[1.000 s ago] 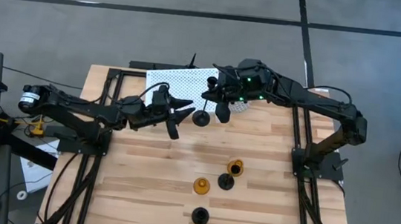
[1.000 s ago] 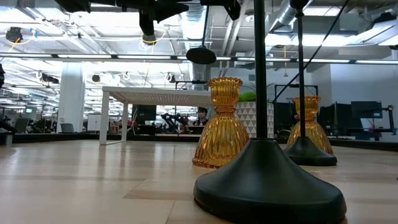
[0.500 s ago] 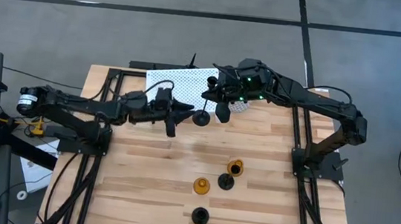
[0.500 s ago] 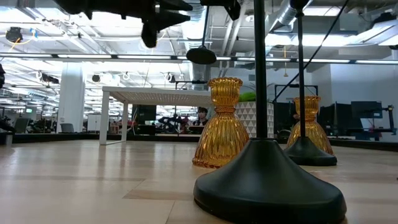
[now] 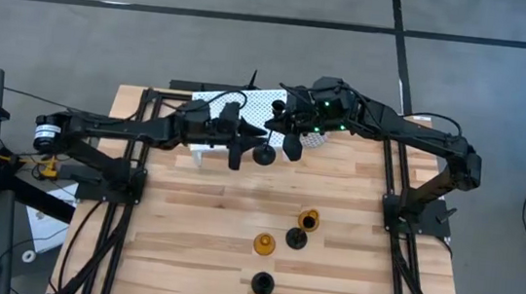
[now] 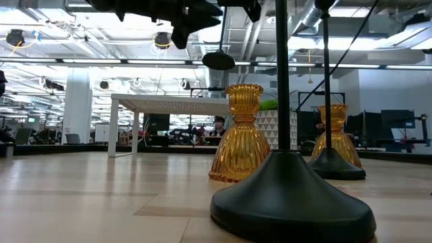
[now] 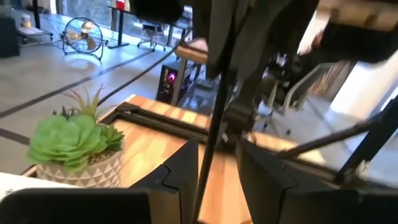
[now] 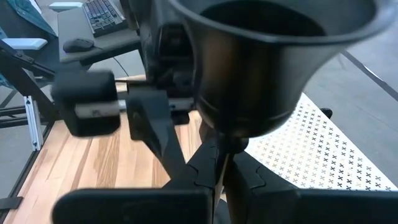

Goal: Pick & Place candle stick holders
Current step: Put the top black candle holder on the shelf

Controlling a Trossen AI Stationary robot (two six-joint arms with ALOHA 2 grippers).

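Note:
My right gripper (image 5: 290, 140) is shut on a black candle stick holder (image 5: 264, 154) and holds it in the air over the table's far middle; its round base shows in the low view (image 6: 218, 60). My left gripper (image 5: 236, 152) is open just left of it. Its two fingers stand on either side of the thin stem (image 7: 211, 130); whether they touch it I cannot tell. Two amber holders (image 5: 264, 243) (image 5: 308, 217) and two more black holders (image 5: 296, 239) (image 5: 262, 284) stand upright on their bases on the table's near middle. My right gripper pinches the holder's thin stem (image 8: 222, 163) between its two fingers, which lie across the stem. The flared round base (image 8: 249, 81) stands out beyond the fingertips. The holder is lifted clear of the table and tilted.
A white perforated board (image 5: 238, 103) lies at the table's far edge, behind both grippers. A small green potted plant (image 7: 71, 140) stands by it. Bare wood shows on the table's left and near-left parts (image 5: 174, 245).
My left gripper has gone toward the table's right and far edge, up to the held black holder, and has turned so that its open fingers now stand around the stem. My right gripper and the holder have kept still.

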